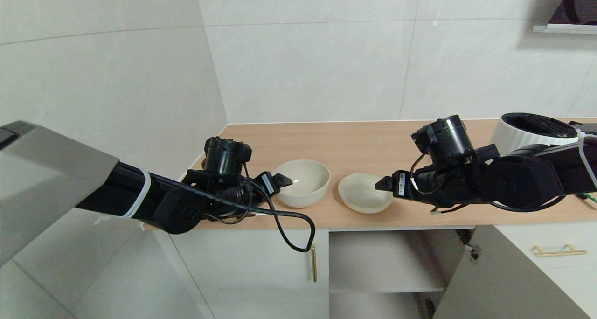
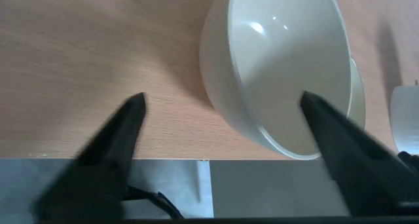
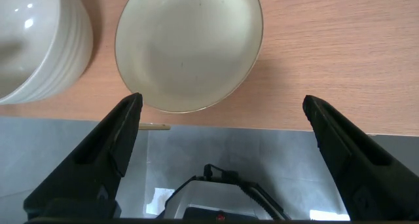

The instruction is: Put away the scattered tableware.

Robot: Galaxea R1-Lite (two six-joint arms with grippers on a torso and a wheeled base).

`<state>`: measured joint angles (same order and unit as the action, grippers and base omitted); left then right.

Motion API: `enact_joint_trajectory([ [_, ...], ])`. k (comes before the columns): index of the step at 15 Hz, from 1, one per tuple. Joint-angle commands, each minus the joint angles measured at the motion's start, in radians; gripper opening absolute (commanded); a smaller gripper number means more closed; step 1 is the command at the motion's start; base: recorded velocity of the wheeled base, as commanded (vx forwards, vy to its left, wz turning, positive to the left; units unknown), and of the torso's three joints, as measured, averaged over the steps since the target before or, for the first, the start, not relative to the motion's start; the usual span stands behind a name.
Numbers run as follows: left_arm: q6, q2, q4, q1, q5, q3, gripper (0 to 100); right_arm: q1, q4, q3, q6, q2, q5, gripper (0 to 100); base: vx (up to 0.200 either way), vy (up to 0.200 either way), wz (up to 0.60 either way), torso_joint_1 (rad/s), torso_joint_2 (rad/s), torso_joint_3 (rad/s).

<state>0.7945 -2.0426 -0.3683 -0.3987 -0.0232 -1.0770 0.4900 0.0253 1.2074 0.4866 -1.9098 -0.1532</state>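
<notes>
A deep white ceramic bowl (image 1: 303, 183) is seen upright on the light wooden bench (image 1: 364, 142), and all other places are given from this bowl. A shallow cream-coloured ceramic bowl (image 1: 364, 194) is placed just to its right on the same bench. A narrow gap is seen between the 2 rims, so they are not touching.

The left gripper (image 2: 224, 101) is held at the left rim of the deep bowl. Its jaws are spread open across the bowl's wall. 1 finger (image 2: 334, 139) is seen over the inside of the bowl and the other outside it, above bare wood. Nothing is gripped, and it cannot be told if the bowl is touched.

The right gripper (image 3: 221, 103) is found further right of the deep bowl, at the right rim of the shallow bowl. Its jaws are also opened wide and nothing is held in them.

Well to the right of the deep bowl, a white ribbed round container with a dark inside (image 1: 527, 128) is standing. Below the deep bowl and to its right, a white cupboard (image 1: 378, 263) is open, with 1 shelf visible inside and its grey door (image 1: 503, 281) swung out.
</notes>
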Motion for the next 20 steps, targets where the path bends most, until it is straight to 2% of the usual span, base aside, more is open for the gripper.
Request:
enact_joint_trajectory([
  [1,0.0,-0.002,-0.001,0.0,-0.001,0.0,0,0.001,0.001,-0.002,0.0,0.002,0.0,100,0.0,0.0,0.0,0.0,0.0,0.0],
  [12,-0.003,0.051,0.0,0.0,-0.004,0.014,0,0.004,-0.018,0.027,-0.011,-0.006,-0.012,100,0.0,0.0,0.0,0.0,0.0,0.0],
  [16,-0.004,0.051,0.0,0.0,-0.003,0.014,0,0.004,-0.07,0.084,-0.02,-0.083,-0.161,100,0.0,0.0,0.0,0.0,0.0,0.0],
  [20,-0.004,0.051,0.0,-0.002,-0.003,0.014,0,0.002,-0.065,0.109,-0.023,-0.158,-0.193,100,0.0,0.0,0.0,0.0,0.0,0.0],
])
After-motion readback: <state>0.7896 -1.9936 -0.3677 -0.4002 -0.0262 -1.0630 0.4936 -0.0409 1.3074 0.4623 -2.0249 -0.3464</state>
